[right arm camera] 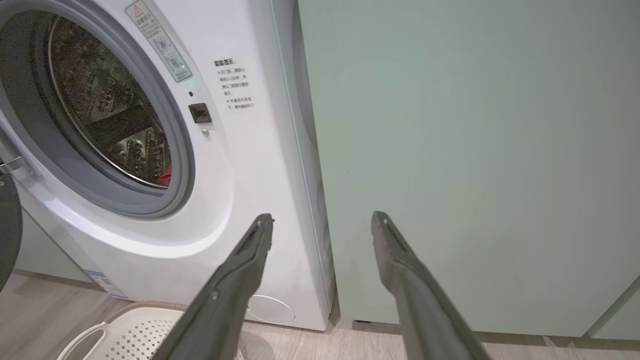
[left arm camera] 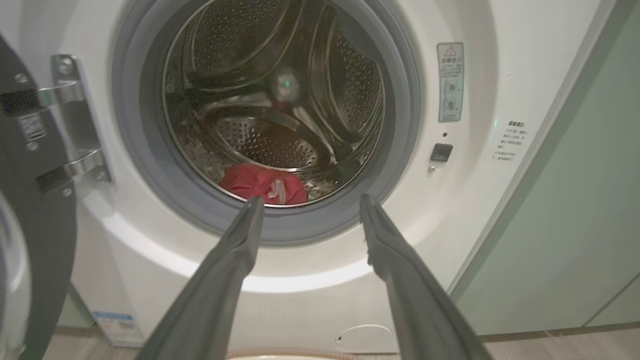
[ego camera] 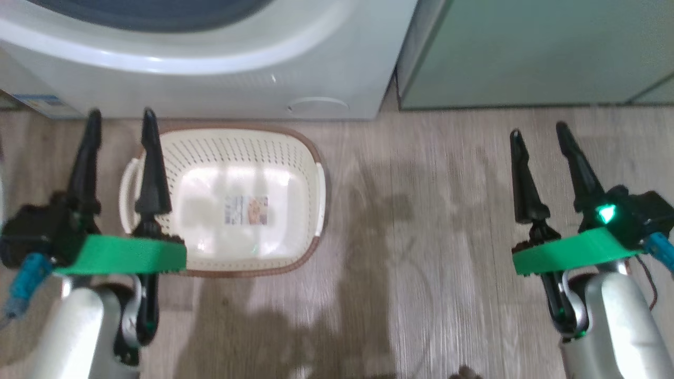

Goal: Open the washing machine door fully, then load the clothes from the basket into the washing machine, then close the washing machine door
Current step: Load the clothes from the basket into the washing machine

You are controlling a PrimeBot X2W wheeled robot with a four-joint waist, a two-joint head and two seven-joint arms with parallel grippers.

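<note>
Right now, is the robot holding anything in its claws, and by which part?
Nothing is held. The left gripper and the right gripper both stand open with nothing between their fingers. The clothes lie inside the washing machine.

Pale wood-grain plank floor (ego camera: 432,221), crossed by soft dark shadows under even, cool indoor light. To the right, standing on it, a pale green cabinet (ego camera: 532,52) with a flat matte front and a thin dark gap along its foot.
</note>
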